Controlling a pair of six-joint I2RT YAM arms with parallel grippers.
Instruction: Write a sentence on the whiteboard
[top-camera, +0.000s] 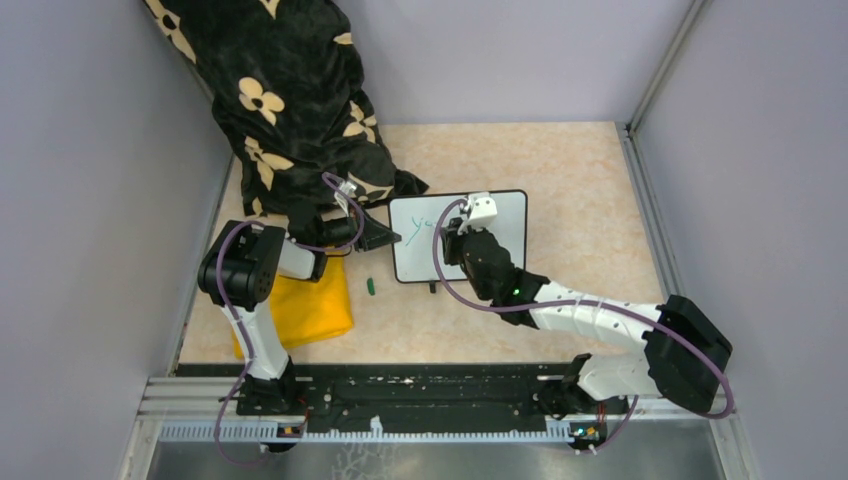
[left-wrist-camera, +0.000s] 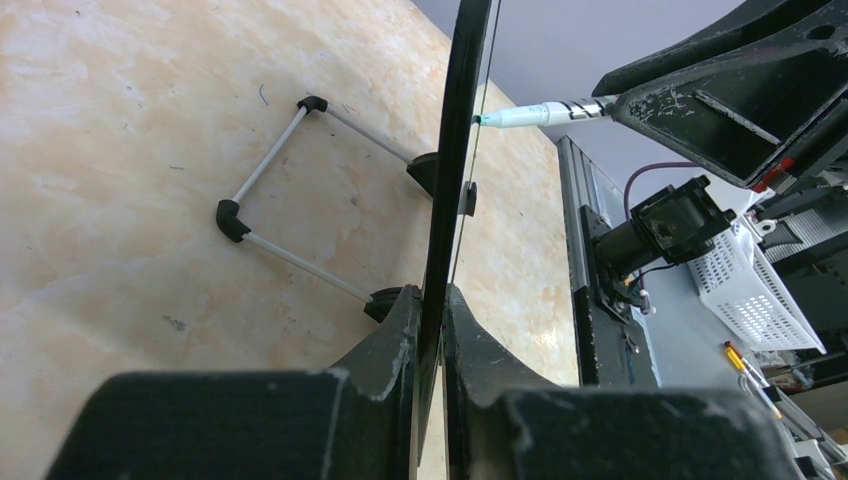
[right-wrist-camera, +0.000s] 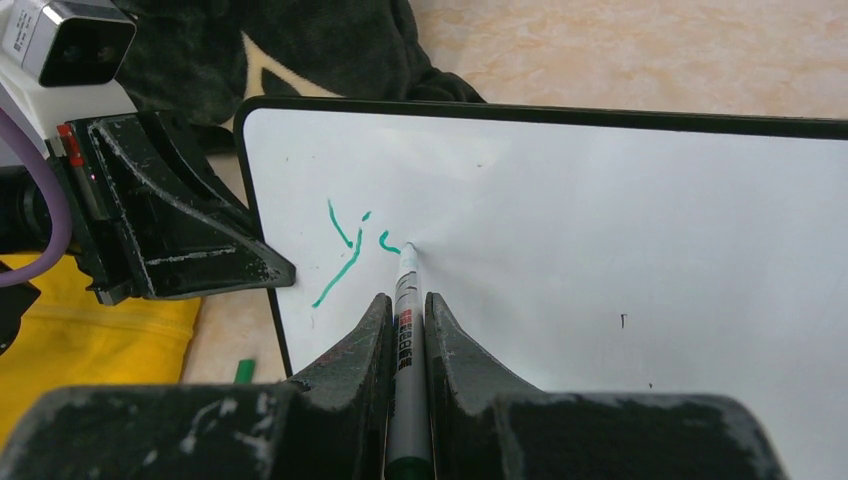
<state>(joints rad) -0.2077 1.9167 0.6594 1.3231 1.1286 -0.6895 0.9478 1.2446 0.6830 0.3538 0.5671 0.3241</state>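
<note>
Whiteboard (top-camera: 508, 240) stands propped on a wire stand (left-wrist-camera: 268, 165) on the table (top-camera: 590, 180). At the board's left edge the left pincer (left-wrist-camera: 432, 300) is clamped on the black frame. Before the board the right pincer (right-wrist-camera: 405, 298) grips a marker (right-wrist-camera: 406, 265), tip touching the white surface near its upper left corner, where the sentence (right-wrist-camera: 345, 250) is only a green "y" and a short curl. Left of the board lie a green cap (top-camera: 371, 286) and a yellow cloth (top-camera: 310, 310).
</note>
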